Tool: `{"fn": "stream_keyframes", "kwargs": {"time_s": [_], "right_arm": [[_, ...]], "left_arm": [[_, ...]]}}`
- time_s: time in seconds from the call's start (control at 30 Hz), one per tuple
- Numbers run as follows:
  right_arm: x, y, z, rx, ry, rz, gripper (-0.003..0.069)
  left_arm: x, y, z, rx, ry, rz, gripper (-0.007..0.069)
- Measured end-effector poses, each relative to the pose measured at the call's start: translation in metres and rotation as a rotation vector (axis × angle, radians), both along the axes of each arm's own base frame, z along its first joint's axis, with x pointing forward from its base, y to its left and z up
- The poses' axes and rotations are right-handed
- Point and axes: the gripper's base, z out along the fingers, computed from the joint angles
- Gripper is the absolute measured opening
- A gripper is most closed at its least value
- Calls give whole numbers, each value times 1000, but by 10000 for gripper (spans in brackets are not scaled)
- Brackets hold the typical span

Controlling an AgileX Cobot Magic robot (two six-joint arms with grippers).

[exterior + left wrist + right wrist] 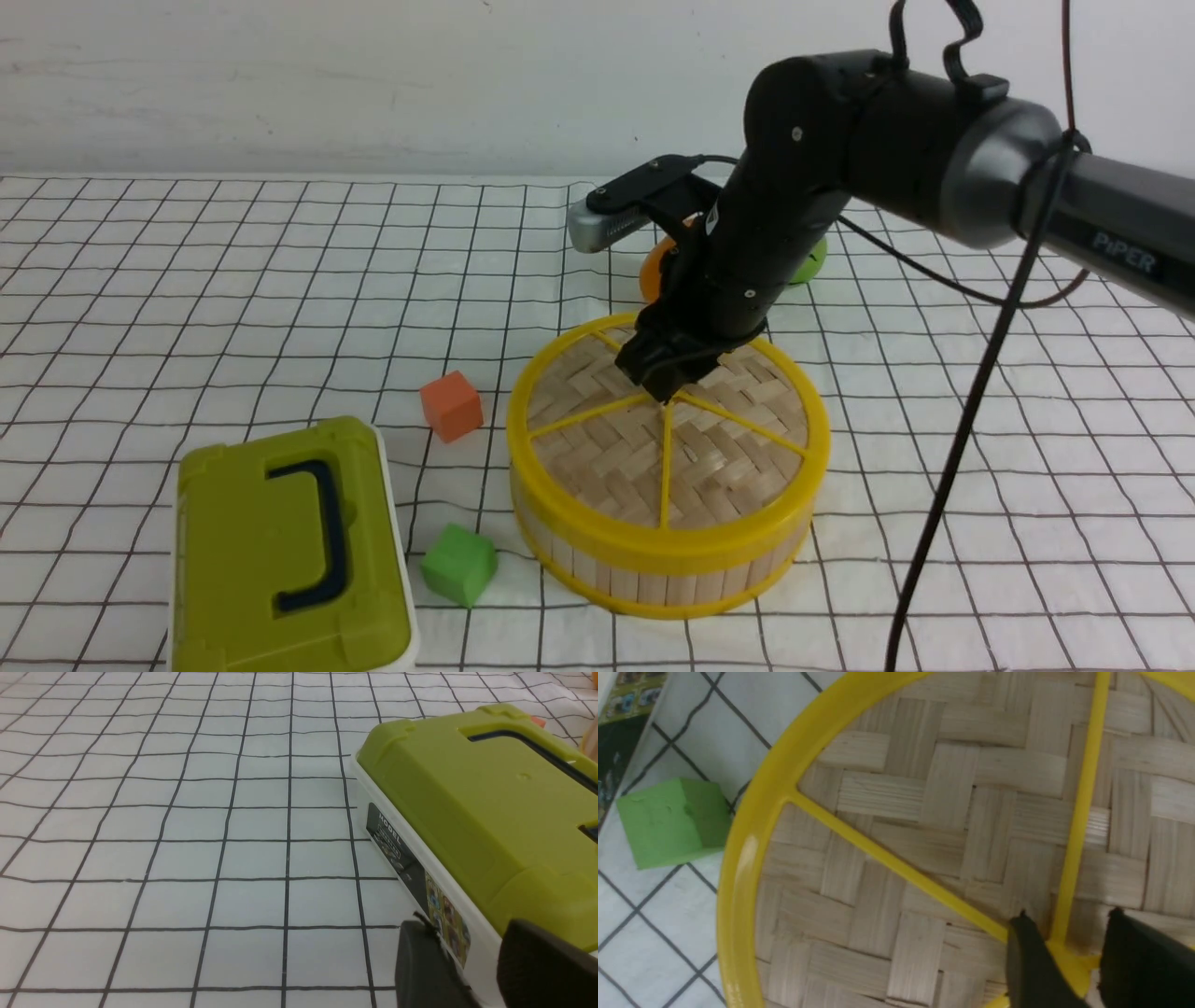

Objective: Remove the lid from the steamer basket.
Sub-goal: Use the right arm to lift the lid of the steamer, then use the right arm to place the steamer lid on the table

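Right gripper [1069, 913] narrow, fingers straddling the knob of the lid [607, 448], which sits on the steamer basket [653, 583]; grip unclear. Left gripper [467, 926] parted beside green box [490, 807].

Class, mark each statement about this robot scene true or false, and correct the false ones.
1. The woven bamboo lid with yellow rim sits on the bamboo-slat steamer basket. True.
2. The right gripper straddles the lid's centre knob. True.
3. The green foam cube lies on the lid. False: it lies on the checked cloth beside the steamer basket.
4. The olive-green rectangular box stands right of the steamer basket. False: it stands left.
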Motion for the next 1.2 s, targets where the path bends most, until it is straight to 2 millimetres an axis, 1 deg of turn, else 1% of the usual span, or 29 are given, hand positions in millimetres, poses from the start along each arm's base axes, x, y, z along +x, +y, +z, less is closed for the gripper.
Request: {"fn": "stream_keyframes", "kwargs": {"time_s": [0.03, 0.07, 0.13, 0.23, 0.3, 0.33, 0.37, 0.4, 0.47, 0.53, 0.57, 0.6, 0.67, 0.7, 0.77, 0.8, 0.83, 0.87, 0.93, 0.97, 1.0, 1.03, 1.07, 1.1, 1.13, 1.17, 1.2], "right_arm": [[0, 1, 0, 2, 2, 1, 136], [-1, 1, 1, 2, 1, 1, 106], [-1, 0, 1, 3, 0, 2, 97], [-3, -2, 11, 2, -20, 3, 103], [-9, -6, 26, 7, -41, 6, 103], [-10, -6, 28, 8, -44, 6, 103], [-19, -12, 50, 16, -79, 10, 103], [-24, -16, 61, 12, -96, 12, 103], [-37, -28, 87, -1, -137, 8, 103], [-49, -42, 108, -17, -157, -19, 103], [-50, -44, 110, -20, -159, -23, 103], [-57, -64, 126, -31, -165, -76, 103], [-60, -88, 136, -36, -177, -143, 103], [-60, -102, 138, -41, -176, -183, 103], [-59, -131, 133, -53, -162, -265, 103], [-59, -139, 130, -55, -157, -290, 103], [-58, -156, 123, -59, -143, -340, 103], [-58, -169, 115, -58, -130, -379, 103], [-56, -186, 99, -54, -113, -435, 103], [-54, -196, 86, -51, -100, -471, 103], [-53, -202, 74, -53, -88, -494, 103], [-52, -204, 72, -50, -93, -500, 103], [-50, -211, 55, -51, -89, -526, 103], [-49, -214, 45, -53, -83, -538, 103], [-47, -217, 31, -53, -83, -552, 103], [-45, -218, 24, -55, -80, -558, 103], [-42, -219, 10, -57, -79, -566, 103]], "left_arm": [[0, 0, 0, 0, 0, 0, 239], [0, 0, 0, 0, 0, 0, 239], [0, 0, 0, 0, 0, 0, 239], [0, 0, 0, 0, 0, 0, 239], [0, 0, 0, 0, 0, 0, 239], [0, 0, 0, 0, 0, 0, 239], [0, 0, 0, 0, 0, 0, 239], [0, 0, 0, 0, 0, 0, 239], [0, 0, 0, 0, 0, 0, 239], [0, 0, 0, 0, 0, 0, 239], [0, 0, 0, 0, 0, 0, 239], [0, 0, 0, 0, 0, 0, 239], [0, 0, 0, 0, 0, 0, 239], [0, 0, 0, 0, 0, 0, 239], [0, 0, 0, 0, 0, 0, 239], [0, 0, 0, 0, 0, 0, 239], [0, 0, 0, 0, 0, 0, 239], [0, 0, 0, 0, 0, 0, 239], [0, 0, 0, 0, 0, 0, 239], [0, 0, 0, 0, 0, 0, 239], [0, 0, 0, 0, 0, 0, 239], [0, 0, 0, 0, 0, 0, 239], [0, 0, 0, 0, 0, 0, 239], [0, 0, 0, 0, 0, 0, 239], [0, 0, 0, 0, 0, 0, 239], [0, 0, 0, 0, 0, 0, 239], [0, 0, 0, 0, 0, 0, 239]]}}
